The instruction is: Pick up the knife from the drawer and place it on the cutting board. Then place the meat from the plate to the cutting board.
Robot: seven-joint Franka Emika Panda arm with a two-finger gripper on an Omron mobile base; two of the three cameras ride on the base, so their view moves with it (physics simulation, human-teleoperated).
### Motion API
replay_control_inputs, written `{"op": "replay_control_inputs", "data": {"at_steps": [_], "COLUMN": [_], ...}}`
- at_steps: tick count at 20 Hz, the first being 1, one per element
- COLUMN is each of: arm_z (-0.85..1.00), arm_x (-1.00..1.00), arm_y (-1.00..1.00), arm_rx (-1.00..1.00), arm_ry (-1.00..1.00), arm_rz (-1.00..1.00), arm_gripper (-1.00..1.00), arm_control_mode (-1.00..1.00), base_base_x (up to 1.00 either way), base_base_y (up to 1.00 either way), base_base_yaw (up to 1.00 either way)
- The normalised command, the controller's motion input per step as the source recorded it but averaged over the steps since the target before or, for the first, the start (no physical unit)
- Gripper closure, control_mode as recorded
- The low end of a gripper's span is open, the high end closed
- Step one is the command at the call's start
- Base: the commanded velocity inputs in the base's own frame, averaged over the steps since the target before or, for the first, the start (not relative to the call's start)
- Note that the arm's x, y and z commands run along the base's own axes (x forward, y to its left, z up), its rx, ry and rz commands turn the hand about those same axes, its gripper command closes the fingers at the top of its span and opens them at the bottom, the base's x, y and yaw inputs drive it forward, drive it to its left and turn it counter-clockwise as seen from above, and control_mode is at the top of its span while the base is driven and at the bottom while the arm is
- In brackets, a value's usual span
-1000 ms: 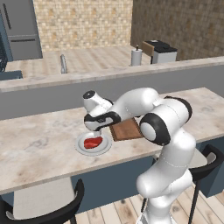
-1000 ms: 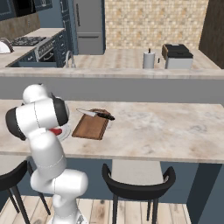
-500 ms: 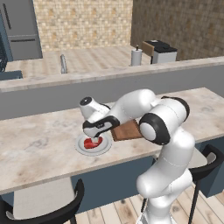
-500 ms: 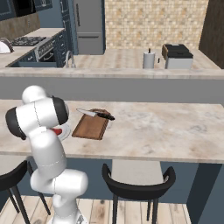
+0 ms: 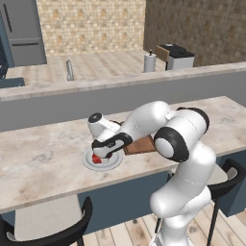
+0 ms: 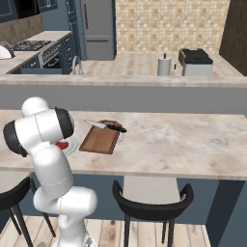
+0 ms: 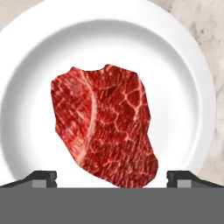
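Jaws spread wide: your gripper hangs low over the plate, and in the hand view the two fingertips stand far apart on either side of the near end of the meat, with nothing between them gripped. You cannot tell from these views whether the tips touch the plate. The meat lies flat near the middle of the plate, a red marbled slab well inside the white rim.

Just beyond the plate, on the same desk, you have the cutting board, close beside the plate's rim. The knife rests across the board's far end, its silver blade pointing toward the plate side and overhanging the board's edge, its black handle on the side away from the plate.
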Motion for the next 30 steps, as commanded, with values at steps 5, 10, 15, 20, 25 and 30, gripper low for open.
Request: {"op": "replay_control_inputs", "data": {"at_steps": [5, 10, 15, 20, 25, 30], "arm_z": [-0.12, -0.09, -0.11, -0.12, -0.13, -0.19], "arm_x": [0.0, 0.04, 0.13, 0.15, 0.15, 0.1], "arm_y": [0.02, 0.03, 0.07, 0.09, 0.12, 0.16], "arm_rx": [0.01, 0.0, 0.0, 0.0, 0.0, 0.0], "arm_ry": [0.02, 0.05, 0.05, 0.04, 0.03, 0.02], "arm_rz": [0.03, 0.02, 0.02, 0.02, 0.03, 0.03], "arm_gripper": [-1.0, -1.0, -1.0, -1.0, -1.0, -1.0], "arm_control_mode": [-1.0, -1.0, -1.0, -1.0, -1.0, -1.0], "base_base_x": [0.0, 0.0, 0.0, 0.0, 0.0, 0.0], "base_base_y": [0.0, 0.0, 0.0, 0.0, 0.0, 0.0], "base_base_yaw": [0.0, 0.0, 0.0, 0.0, 0.0, 0.0]}}
